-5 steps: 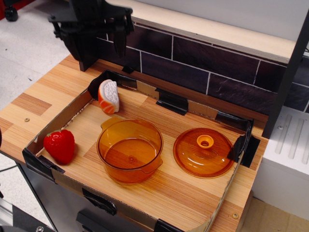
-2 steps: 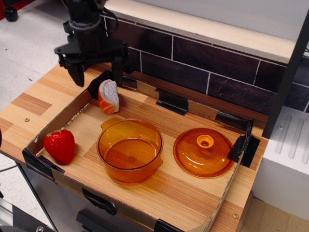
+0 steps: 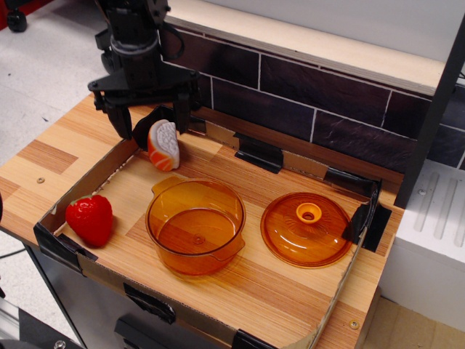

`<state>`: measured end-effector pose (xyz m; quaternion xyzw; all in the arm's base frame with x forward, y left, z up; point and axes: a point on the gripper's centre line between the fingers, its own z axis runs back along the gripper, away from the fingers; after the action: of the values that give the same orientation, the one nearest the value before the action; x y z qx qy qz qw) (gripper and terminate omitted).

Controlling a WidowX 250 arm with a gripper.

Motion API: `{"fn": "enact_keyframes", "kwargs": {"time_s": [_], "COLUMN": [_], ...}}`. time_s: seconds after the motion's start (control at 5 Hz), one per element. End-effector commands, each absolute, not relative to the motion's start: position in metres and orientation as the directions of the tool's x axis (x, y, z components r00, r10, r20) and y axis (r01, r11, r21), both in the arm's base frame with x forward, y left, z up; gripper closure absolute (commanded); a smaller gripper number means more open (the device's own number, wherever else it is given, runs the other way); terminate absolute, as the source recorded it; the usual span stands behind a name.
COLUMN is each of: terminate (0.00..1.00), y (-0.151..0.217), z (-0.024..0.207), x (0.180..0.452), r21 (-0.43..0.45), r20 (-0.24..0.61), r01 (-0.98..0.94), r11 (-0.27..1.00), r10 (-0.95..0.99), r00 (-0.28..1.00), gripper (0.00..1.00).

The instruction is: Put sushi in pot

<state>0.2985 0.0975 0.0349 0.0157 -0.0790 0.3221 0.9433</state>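
The sushi [image 3: 163, 145] stands on its side in the back left corner of the cardboard tray [image 3: 109, 169], white rice with an orange striped top. The amber pot [image 3: 195, 226] sits in front of it, upright and with nothing in it. My black gripper [image 3: 150, 120] hangs open just above and behind the sushi, its left finger [image 3: 120, 122] to the sushi's left and its right finger over the sushi's back right. It holds nothing.
A red toy strawberry [image 3: 91, 219] lies at the tray's front left. The flat amber lid [image 3: 306, 228] with a knob lies to the right of the pot. A dark tiled wall [image 3: 312, 102] runs behind the tray. A black post [image 3: 429, 109] stands at the right.
The gripper has come down and moved right, from well above the table's back left to just over the sushi. Nothing else has moved.
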Motion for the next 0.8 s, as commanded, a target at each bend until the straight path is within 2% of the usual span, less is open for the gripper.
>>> {"fn": "enact_keyframes", "kwargs": {"time_s": [0.0, 0.2, 0.4, 0.6], "terminate": [0.00, 0.00, 0.00, 0.00], "y": [0.107, 0.106, 0.104, 0.098], "z": [0.019, 0.019, 0.028, 0.050], "x": [0.310, 0.312, 0.309, 0.304], "r21": [0.025, 0.019, 0.000, -0.024], "r20": [0.175, 0.189, 0.182, 0.187], "r01": [-0.639, -0.635, -0.632, -0.628], "r11": [0.769, 0.773, 0.775, 0.778], "r10": [0.625, 0.620, 0.621, 0.620], "r00": [0.760, 0.761, 0.762, 0.762], "gripper": [0.00, 0.00, 1.00, 1.00]}}
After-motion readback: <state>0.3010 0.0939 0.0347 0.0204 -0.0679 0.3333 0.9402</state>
